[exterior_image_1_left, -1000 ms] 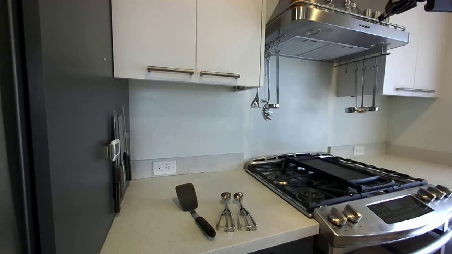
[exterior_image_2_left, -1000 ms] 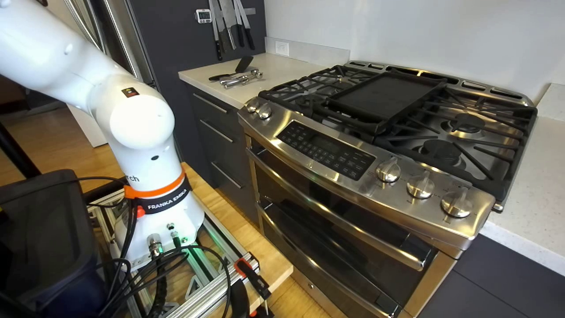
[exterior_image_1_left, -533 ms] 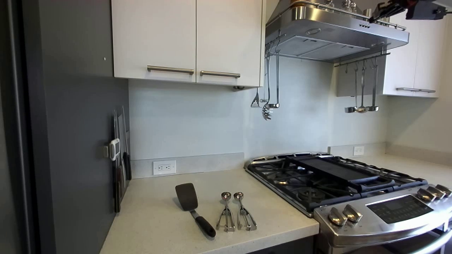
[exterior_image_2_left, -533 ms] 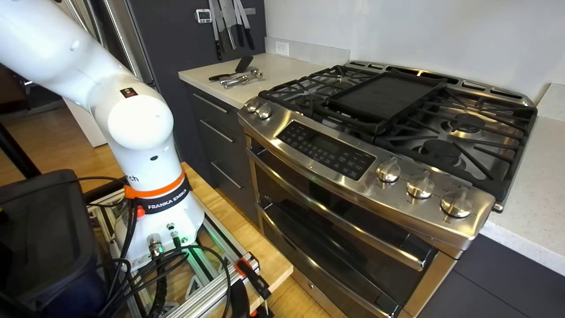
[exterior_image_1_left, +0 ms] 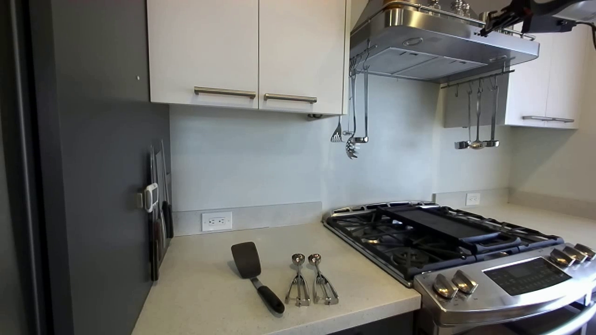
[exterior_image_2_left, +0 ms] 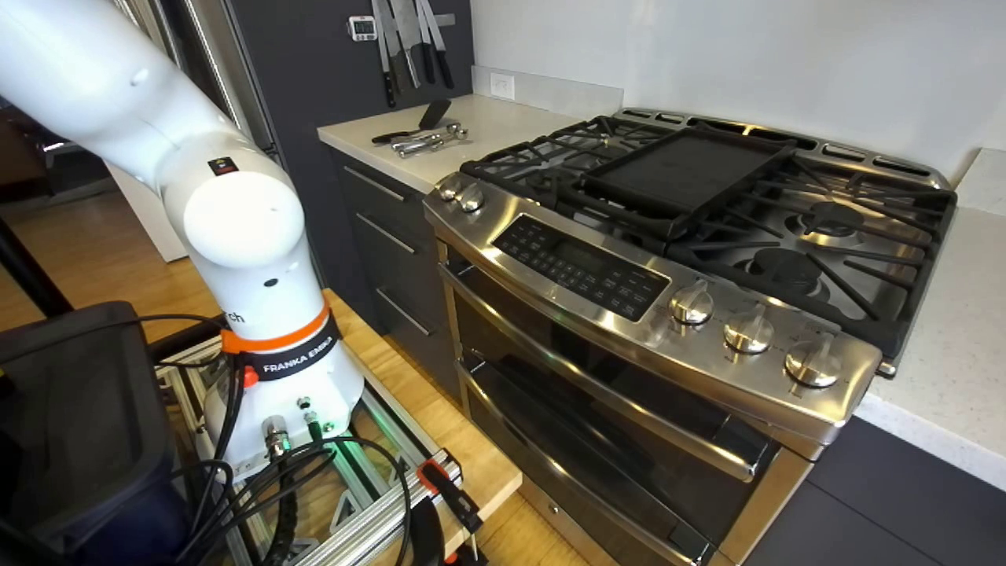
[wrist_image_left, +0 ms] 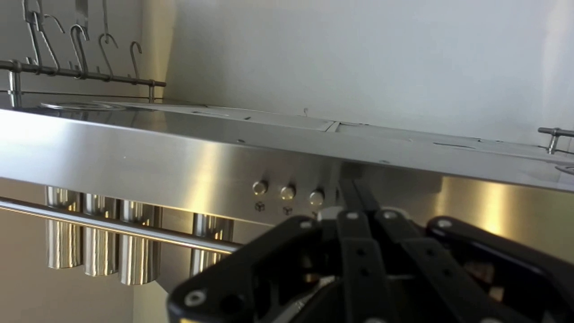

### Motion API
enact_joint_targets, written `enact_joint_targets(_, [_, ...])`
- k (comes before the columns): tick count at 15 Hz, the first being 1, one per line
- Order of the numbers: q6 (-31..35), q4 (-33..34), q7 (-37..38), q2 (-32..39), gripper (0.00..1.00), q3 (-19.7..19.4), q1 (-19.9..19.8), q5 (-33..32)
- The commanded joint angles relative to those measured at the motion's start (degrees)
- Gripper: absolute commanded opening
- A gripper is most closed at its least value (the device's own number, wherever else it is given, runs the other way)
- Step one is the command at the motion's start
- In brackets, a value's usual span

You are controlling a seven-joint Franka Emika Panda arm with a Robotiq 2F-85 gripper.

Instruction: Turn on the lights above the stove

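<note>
Buttons (wrist_image_left: 288,192) on range hood (wrist_image_left: 170,154), just beside tool (wrist_image_left: 356,193), fingers (wrist_image_left: 349,197) closed together

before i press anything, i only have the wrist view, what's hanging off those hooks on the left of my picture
Observer: An exterior view shows three long-handled spoons, scoop ends down, which your picture cuts off.
Operator: ok, anything sitting down below
Observer: Yes, both exterior views show a flat black griddle lying across the middle of the stove.
Operator: and will you be able to see a press from out there
Observer: Probably not well: in an exterior view the gripper hides at least part of the row of buttons.
</note>
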Motion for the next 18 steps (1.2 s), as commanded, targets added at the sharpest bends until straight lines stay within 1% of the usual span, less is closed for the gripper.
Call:
enact_joint_targets(1, [0.6,1.2,2.1,1.1,0.00,0.7,-1.4,-1.3])
enact_joint_targets(11, [1.4,2.5,3.0,3.0,0.00,1.0,-1.3,-1.0])
enact_joint_targets(18, [1.4,3.9,2.0,4.3,0.00,0.5,-0.4,-0.2])
